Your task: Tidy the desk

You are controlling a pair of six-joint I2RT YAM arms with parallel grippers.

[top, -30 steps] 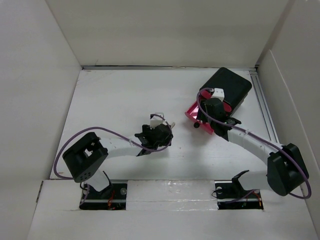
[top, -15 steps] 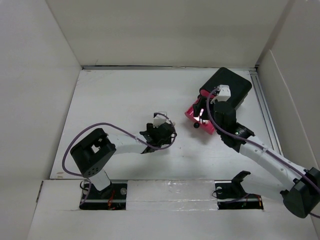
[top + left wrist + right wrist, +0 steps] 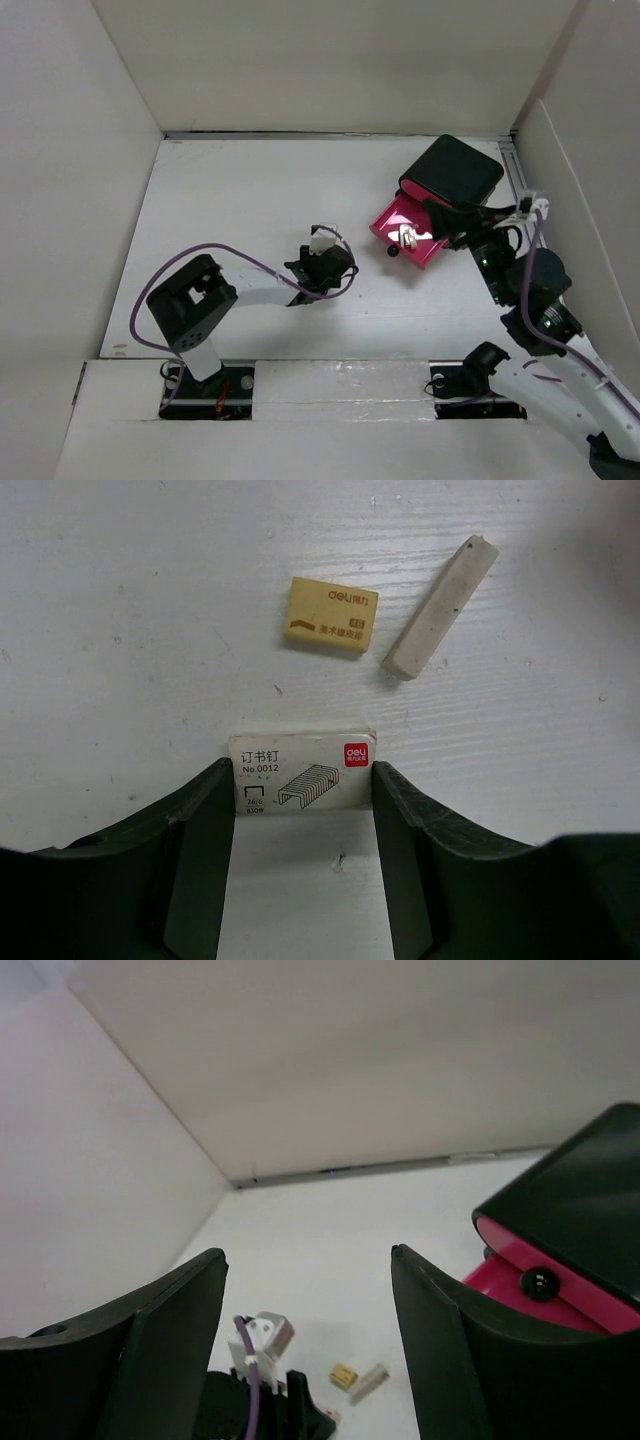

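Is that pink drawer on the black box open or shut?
Open: the pink drawer juts out of the black box, its inside showing from above.

From above, the left gripper [image 3: 335, 265] hides the staple box [image 3: 302, 772]. The right arm [image 3: 545, 320] runs off the bottom corner. The right wrist view cuts off the black box [image 3: 580, 1200].

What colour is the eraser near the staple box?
The eraser is pale yellow; clearest in the left wrist view.
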